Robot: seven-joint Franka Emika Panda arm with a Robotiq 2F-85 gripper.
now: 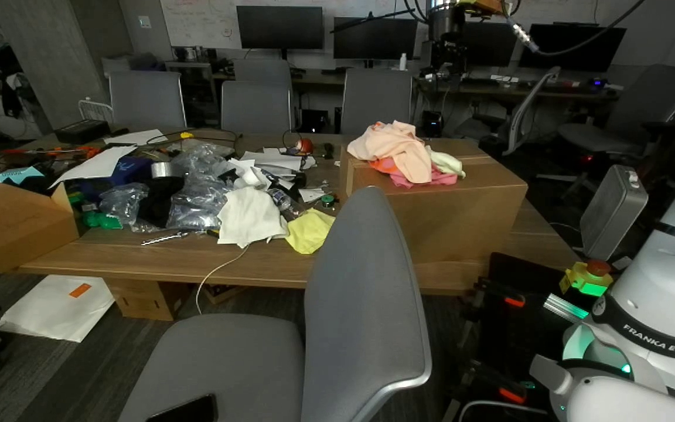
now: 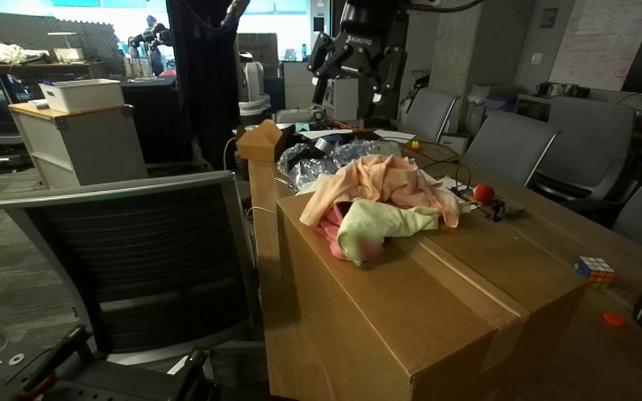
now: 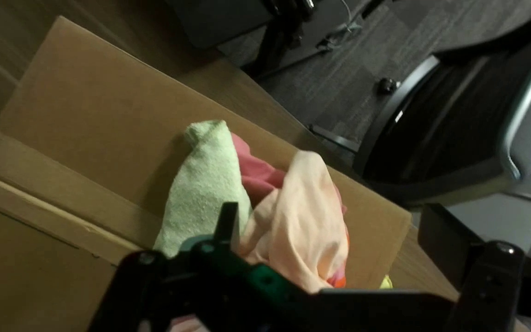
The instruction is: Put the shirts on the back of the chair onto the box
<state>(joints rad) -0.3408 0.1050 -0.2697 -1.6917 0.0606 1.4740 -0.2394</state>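
Note:
A pile of cloths lies on top of the large cardboard box point(image 1: 443, 225). A peach shirt point(image 1: 396, 149) is on top, with pale green cloth point(image 2: 379, 220) beside it and pink cloth point(image 3: 256, 173) partly hidden underneath. A bit of orange shows at the peach cloth's edge. The grey chair point(image 1: 367, 310) stands beside the table, and no cloth shows on its back in either exterior view. My gripper point(image 2: 349, 96) is open and empty, raised above the pile. In the wrist view its fingers point(image 3: 332, 216) are wide apart, with the peach cloth and box top below.
The table point(image 1: 273, 264) bears plastic wrap, papers, a white cloth point(image 1: 249, 217), a yellow cloth point(image 1: 310, 230) and an open carton point(image 1: 18, 223). A puzzle cube point(image 2: 594, 270) and a red ball point(image 2: 484, 194) lie near the box. A phone point(image 1: 185, 410) is on the chair seat.

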